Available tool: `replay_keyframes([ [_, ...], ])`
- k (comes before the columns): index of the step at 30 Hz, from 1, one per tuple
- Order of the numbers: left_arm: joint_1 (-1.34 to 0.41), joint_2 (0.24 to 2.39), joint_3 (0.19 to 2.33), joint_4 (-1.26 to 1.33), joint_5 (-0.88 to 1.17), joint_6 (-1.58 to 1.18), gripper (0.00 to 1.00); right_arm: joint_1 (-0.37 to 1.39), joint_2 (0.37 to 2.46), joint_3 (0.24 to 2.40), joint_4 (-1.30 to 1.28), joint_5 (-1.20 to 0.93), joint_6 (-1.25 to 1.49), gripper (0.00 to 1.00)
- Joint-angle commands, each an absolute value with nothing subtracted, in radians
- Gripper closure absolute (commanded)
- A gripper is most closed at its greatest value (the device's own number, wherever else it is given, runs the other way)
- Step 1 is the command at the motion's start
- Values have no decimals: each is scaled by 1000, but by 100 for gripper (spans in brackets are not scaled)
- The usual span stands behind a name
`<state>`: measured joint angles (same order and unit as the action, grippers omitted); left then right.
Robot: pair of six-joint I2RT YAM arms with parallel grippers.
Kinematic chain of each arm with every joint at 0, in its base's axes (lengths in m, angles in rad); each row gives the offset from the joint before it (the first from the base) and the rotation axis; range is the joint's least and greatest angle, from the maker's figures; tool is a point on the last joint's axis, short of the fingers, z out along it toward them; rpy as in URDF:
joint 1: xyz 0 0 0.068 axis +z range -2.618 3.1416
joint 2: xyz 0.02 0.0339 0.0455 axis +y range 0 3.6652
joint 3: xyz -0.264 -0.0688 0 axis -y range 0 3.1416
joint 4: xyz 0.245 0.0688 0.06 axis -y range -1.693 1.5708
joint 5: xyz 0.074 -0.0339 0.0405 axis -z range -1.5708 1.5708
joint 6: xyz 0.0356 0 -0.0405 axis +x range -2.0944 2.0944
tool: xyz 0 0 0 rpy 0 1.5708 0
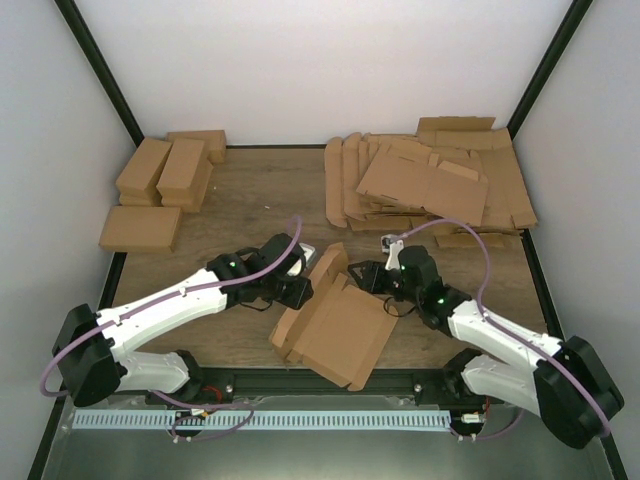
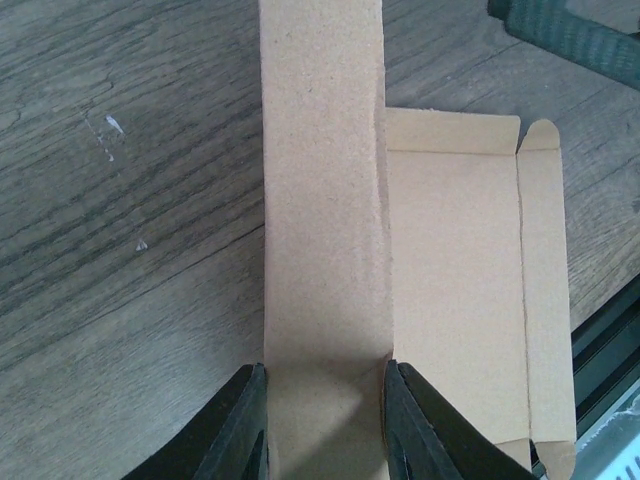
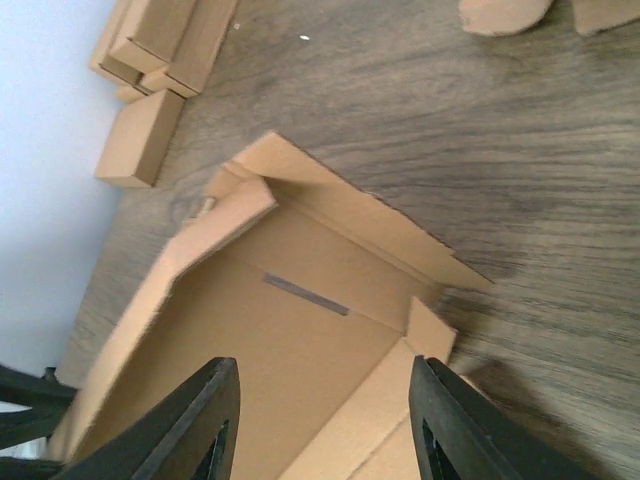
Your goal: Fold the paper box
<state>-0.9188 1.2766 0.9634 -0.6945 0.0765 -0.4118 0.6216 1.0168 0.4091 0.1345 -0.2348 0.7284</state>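
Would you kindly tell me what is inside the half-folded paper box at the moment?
Nothing loose. The paper box shows a bare cardboard floor with one thin dark slit. Its nearest stretch is hidden behind the right arm's jaws.

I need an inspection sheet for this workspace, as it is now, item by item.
Surface: brown wooden table, grain visible.
Job's things: plain brown cardboard paper box, partly folded, flaps raised, near front edge.
Clutter: pile of flat brown cardboard sheets far right; brick-shaped brown cardboard boxes far left.
Grippers: left gripper partly open around a box flap; right gripper open above the box.
Cables: purple cables looping along both arms.
Surroundings: white walls, black frame posts.
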Motion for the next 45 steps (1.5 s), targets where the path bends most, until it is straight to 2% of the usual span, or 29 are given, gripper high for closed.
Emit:
replay_keyframes([
  [1,-928,1288,992,-719,90,-408,68,585,1077,411,149,-268,677,52],
  [7,-941,1295,1007,-746,65,-386,69,578,1145,455,199,-285,496,51],
  [11,-949,1299,1017,-759,54,-375,69,577,1159,435,338,-287,366,49],
  [14,-958,1299,1021,-760,51,-376,69,578,1188,429,391,-268,325,45],
  [19,-982,1305,1028,-768,34,-375,69,576,1267,445,426,-271,298,45],
  [24,-994,1309,1037,-780,18,-364,69,577,1292,434,479,-314,213,49],
  [33,-1009,1330,1039,-776,5,-365,69,577,1306,448,477,-337,143,65],
  [37,-1016,1337,1044,-775,1,-365,70,577,1311,438,486,-314,133,65],
  [38,-1017,1338,1045,-775,0,-365,70,578,1313,434,490,-304,128,63],
  [40,-1019,1340,1047,-775,0,-364,70,577,1320,428,504,-294,116,48],
  [45,-1019,1345,1049,-779,-6,-365,70,569,1348,423,545,-311,87,43],
])
